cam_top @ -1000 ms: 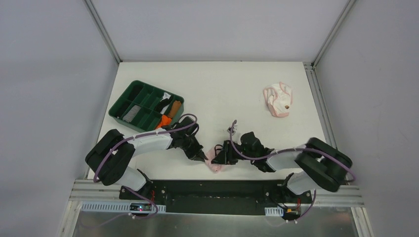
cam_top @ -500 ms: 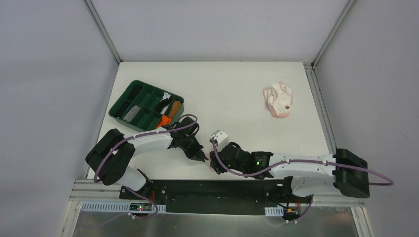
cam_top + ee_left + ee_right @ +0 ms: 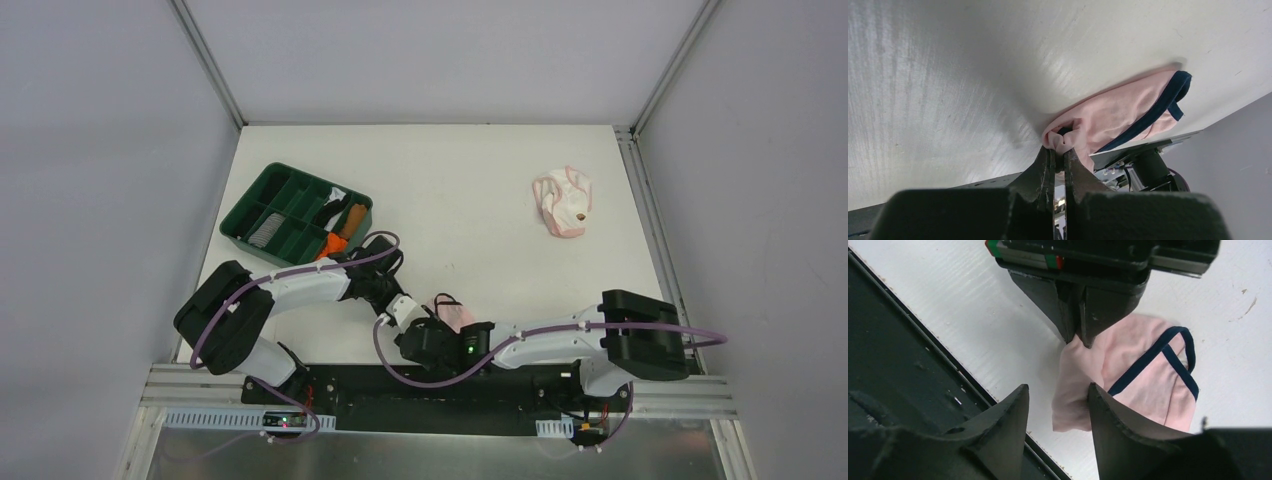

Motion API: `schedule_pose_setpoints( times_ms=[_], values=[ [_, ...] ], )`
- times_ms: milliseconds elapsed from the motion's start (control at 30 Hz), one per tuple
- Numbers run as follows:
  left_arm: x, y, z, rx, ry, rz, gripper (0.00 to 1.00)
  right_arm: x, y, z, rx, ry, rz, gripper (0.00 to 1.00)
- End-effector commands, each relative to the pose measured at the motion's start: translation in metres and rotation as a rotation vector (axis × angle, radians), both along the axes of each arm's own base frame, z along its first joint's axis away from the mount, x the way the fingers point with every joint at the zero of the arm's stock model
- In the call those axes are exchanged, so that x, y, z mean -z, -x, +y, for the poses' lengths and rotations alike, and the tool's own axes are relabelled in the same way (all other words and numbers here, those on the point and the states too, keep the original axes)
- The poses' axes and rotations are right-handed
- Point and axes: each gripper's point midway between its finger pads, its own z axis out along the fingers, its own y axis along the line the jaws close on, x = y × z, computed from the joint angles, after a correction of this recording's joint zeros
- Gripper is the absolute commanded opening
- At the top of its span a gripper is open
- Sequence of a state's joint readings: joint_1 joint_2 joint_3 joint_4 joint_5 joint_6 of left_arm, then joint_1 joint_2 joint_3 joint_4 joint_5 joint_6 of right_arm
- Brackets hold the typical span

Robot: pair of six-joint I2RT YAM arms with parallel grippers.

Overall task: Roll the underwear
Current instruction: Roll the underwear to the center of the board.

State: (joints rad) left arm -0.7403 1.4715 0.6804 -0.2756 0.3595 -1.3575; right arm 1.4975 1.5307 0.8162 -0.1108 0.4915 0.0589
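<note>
Pink underwear with dark navy edging (image 3: 452, 314) lies bunched near the table's front edge. My left gripper (image 3: 1060, 150) is shut on a fold at its left end, which the right wrist view shows from the other side as the left gripper (image 3: 1075, 335). My right gripper (image 3: 1057, 390) stands open just in front of the pink underwear (image 3: 1143, 370). Its right fingertip (image 3: 1091, 388) touches the loose lower flap, and part of that flap sits between the jaws. The paler pink-white underwear (image 3: 562, 201) lies crumpled at the far right.
A green compartment tray (image 3: 262, 203) holding rolled cloths stands at the back left, close to the left arm. The black front rail (image 3: 908, 370) runs just under my right fingers. The white table (image 3: 470, 190) stretches between the two garments.
My right arm turned its gripper almost on the spot, letting go of the pink underwear, and its jaws opened wider. The left gripper kept its hold in place.
</note>
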Motion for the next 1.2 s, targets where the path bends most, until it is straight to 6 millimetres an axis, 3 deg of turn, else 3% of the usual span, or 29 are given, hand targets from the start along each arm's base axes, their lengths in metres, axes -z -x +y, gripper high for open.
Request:
schedule_pose_setpoints(
  times_ms=[0, 133, 267, 367, 533, 700, 767, 833, 900, 933, 1000, 1167],
  values=[
    [0.009, 0.011, 0.015, -0.009, -0.089, 0.048, 0.0, 0.0, -0.003, 0.004, -0.001, 0.033, -0.044, 0.47],
    [0.005, 0.009, 0.014, -0.012, -0.08, 0.038, 0.0, 0.013, -0.005, -0.003, 0.038, 0.057, -0.045, 0.37],
    [0.001, 0.008, 0.012, -0.013, -0.068, 0.028, 0.0, 0.025, -0.006, -0.013, 0.079, 0.072, -0.041, 0.12],
    [-0.002, 0.007, 0.011, -0.016, -0.062, 0.021, 0.0, 0.028, -0.006, -0.018, 0.105, 0.06, -0.037, 0.0],
    [-0.011, 0.004, 0.009, -0.023, -0.047, 0.0, 0.0, 0.026, -0.007, -0.022, 0.163, -0.039, 0.017, 0.0],
    [-0.025, -0.003, 0.008, -0.024, -0.027, -0.041, 0.27, 0.023, -0.009, -0.026, 0.24, -0.277, 0.186, 0.0],
    [-0.029, -0.006, 0.008, -0.03, -0.02, -0.059, 0.36, 0.019, -0.024, -0.034, 0.283, -0.352, 0.173, 0.0],
    [-0.033, -0.007, 0.007, -0.03, -0.014, -0.071, 0.47, 0.016, -0.014, -0.026, 0.292, -0.486, 0.329, 0.0],
    [-0.035, -0.008, 0.007, -0.028, -0.009, -0.08, 0.56, 0.017, -0.021, -0.033, 0.336, -0.573, 0.397, 0.0],
    [-0.036, -0.009, 0.007, -0.027, -0.007, -0.082, 0.58, 0.017, -0.029, -0.038, 0.357, -0.606, 0.384, 0.0],
    [-0.036, -0.009, 0.006, -0.02, -0.005, -0.085, 0.64, 0.017, -0.025, -0.04, 0.377, -0.69, 0.486, 0.0],
    [-0.034, -0.01, 0.004, 0.0, -0.011, -0.087, 0.68, 0.024, -0.028, -0.05, 0.425, -0.803, 0.598, 0.0]
  ],
)
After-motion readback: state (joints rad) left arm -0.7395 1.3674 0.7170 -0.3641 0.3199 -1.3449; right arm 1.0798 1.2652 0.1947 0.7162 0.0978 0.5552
